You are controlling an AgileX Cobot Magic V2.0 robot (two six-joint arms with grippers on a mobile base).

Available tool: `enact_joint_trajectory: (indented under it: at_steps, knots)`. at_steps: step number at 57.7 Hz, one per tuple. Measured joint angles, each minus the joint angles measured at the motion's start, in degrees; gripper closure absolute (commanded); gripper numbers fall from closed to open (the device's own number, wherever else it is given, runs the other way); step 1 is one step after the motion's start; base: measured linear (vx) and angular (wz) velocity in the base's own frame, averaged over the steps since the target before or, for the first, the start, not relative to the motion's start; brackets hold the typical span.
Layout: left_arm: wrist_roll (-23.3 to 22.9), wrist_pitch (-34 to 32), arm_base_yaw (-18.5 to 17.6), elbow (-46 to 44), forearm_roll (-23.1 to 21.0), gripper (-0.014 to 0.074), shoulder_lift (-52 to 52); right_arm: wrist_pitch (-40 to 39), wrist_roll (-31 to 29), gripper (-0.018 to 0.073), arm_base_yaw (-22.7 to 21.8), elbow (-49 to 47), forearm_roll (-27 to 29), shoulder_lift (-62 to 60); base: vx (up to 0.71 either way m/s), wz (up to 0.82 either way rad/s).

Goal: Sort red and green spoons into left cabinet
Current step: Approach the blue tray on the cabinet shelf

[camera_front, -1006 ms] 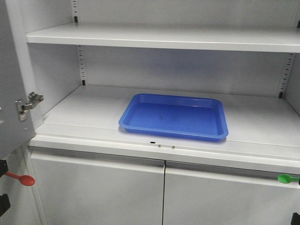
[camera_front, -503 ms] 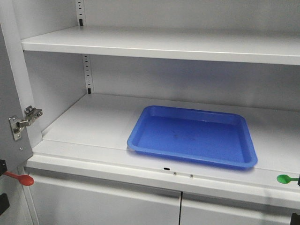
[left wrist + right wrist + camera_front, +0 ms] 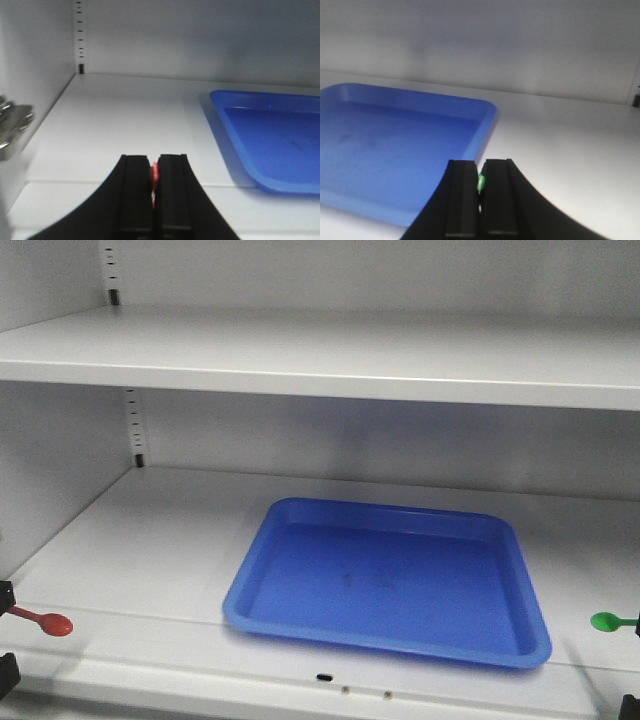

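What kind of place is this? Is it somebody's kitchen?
Probably not a kitchen: it looks like the inside of a storage cabinet, maybe in a workroom. You can see plain pale grey metal shelves, a slotted side rail for moving them, and one shallow blue rectangular plastic tray.

Inside the cabinet [image 3: 50,460], the tray [image 3: 385,585] lies on the lower shelf [image 3: 150,540] beneath the upper shelf [image 3: 320,350], left spoon [image 3: 45,621] well left of it, right spoon [image 3: 610,621] near its right.
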Motion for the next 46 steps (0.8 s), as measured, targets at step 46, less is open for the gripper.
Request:
enact_joint_trajectory:
  at_steps: [46]
  knots:
    - [0.00,0.00,0.00,0.00,0.00,0.0603,0.00,0.00,0.00,0.0562,0.00,0.00,0.00,0.00,0.11,-0.16]
